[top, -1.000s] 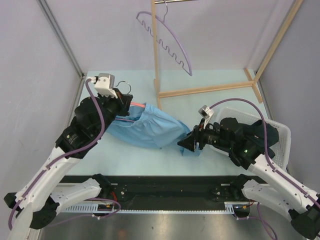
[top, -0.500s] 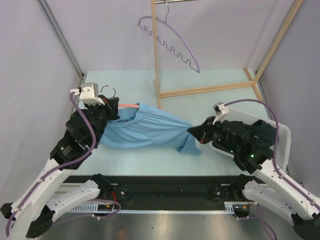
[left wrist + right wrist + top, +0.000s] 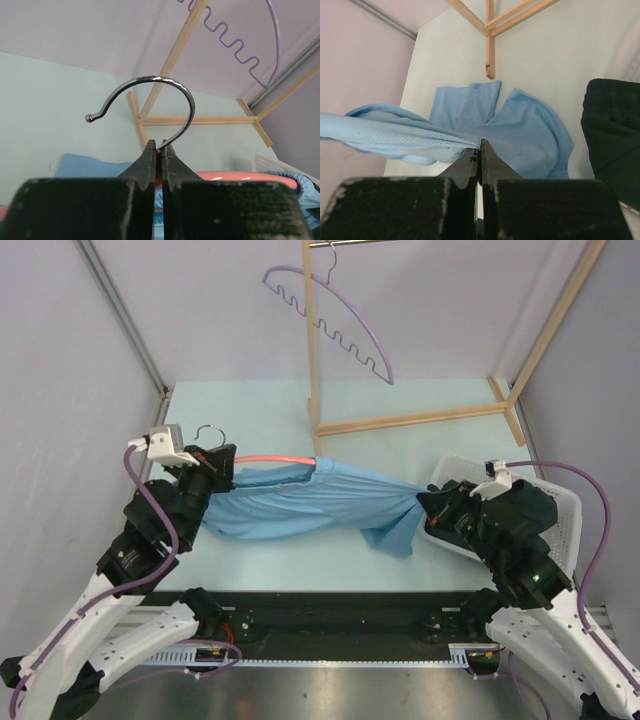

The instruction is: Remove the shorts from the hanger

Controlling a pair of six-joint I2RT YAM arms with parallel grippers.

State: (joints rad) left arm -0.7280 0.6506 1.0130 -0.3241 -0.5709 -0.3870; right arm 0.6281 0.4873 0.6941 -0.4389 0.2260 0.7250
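The light blue shorts (image 3: pixel 300 505) are stretched across the table, their waist still around a coral hanger (image 3: pixel 275 457) with a metal hook (image 3: pixel 208 430). My left gripper (image 3: pixel 222 462) is shut on the base of that hook (image 3: pixel 170 82), with the coral bar (image 3: pixel 235 176) just behind the jaws. My right gripper (image 3: pixel 425 502) is shut on a pinch of the shorts' fabric (image 3: pixel 420 135) at their right end, and a loose leg (image 3: pixel 530 130) hangs below. The black shorts (image 3: pixel 612 135) lie at the right in the right wrist view.
A white basket (image 3: pixel 560 502) sits at the right under my right arm. A wooden rack (image 3: pixel 312 360) stands at the back, with a purple wavy hanger (image 3: pixel 340 315) hanging from its rail. Walls close in on both sides.
My right gripper has shut on the shorts and drawn back to the right. The left arm has pulled the hanger leftward, so the shorts are now stretched out long between the two.
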